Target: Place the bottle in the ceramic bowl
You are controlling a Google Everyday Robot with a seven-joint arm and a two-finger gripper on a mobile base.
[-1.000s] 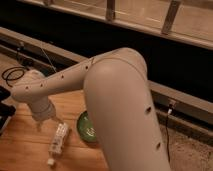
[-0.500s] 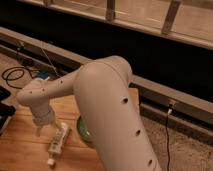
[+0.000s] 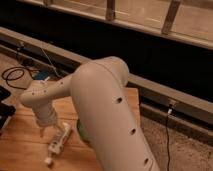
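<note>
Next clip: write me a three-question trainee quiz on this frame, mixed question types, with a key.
1. True or false: the bottle lies on its side on the wooden table.
2. Where is the gripper? A) raised high by the window rail; B) low over the table, by the bottle's uncapped end; C) off the table, over the floor.
3. Short answer: what hides most of the ceramic bowl?

Key: 1 true. 2 B. 3 the robot's own arm.
</note>
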